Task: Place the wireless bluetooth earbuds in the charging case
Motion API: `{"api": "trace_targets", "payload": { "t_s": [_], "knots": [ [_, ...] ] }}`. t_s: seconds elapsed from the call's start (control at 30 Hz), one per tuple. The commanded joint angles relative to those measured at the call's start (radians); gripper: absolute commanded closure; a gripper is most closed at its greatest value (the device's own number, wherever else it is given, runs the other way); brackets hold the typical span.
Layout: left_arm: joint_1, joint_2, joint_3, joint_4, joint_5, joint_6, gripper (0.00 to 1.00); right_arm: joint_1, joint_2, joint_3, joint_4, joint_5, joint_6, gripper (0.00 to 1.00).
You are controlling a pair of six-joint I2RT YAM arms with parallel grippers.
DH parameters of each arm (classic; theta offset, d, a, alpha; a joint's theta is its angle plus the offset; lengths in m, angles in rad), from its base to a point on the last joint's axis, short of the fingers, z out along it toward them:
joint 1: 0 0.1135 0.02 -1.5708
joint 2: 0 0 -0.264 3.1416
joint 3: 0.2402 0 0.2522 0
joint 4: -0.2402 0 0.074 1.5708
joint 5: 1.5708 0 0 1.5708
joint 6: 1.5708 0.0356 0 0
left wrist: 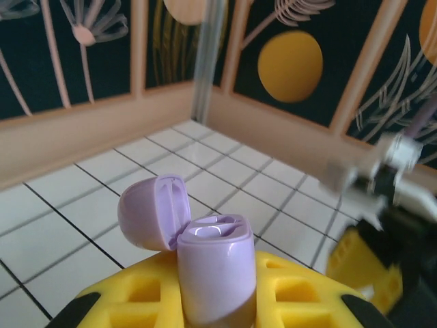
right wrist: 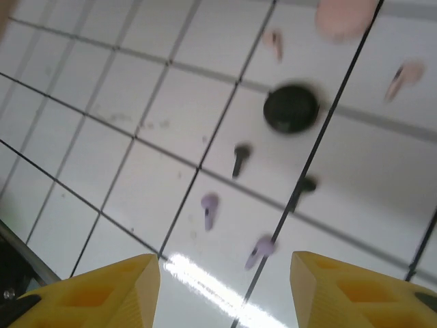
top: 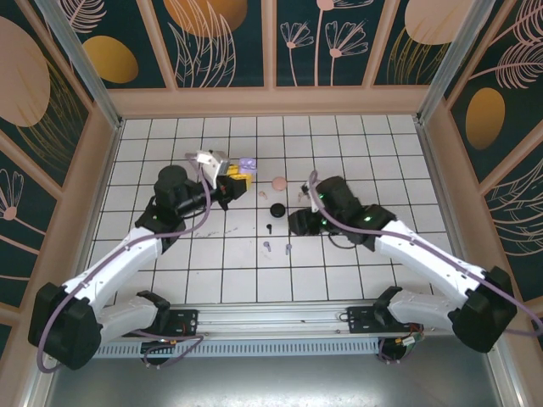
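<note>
The yellow left fingers (left wrist: pixel 126 294) are clenched around a light purple charging case (left wrist: pixel 213 263), held upright over the white tiled worktop (left wrist: pixel 61 198) with its lid (left wrist: pixel 150 212) hinged open. The yellow right fingers (right wrist: pixel 102 294) are spread wide with nothing between them, poised over the worktop. Just beyond them lie two light purple earbuds (right wrist: pixel 209 209), a little apart. Past those are two black earbuds (right wrist: pixel 240 158) near a round black case (right wrist: pixel 291 108). Farthest out lie two pale pink earbuds (right wrist: pixel 275 43) and a pink case (right wrist: pixel 345 14).
</note>
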Motion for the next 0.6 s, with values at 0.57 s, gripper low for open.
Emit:
{"api": "trace_targets", "payload": {
  "t_s": [0.57],
  "knots": [
    [-0.003, -0.204, -0.289, 0.507, -0.344, -0.095, 1.0, 0.236, 0.523, 0.215, -0.02, 0.269, 0.305, 0.55]
  ]
}}
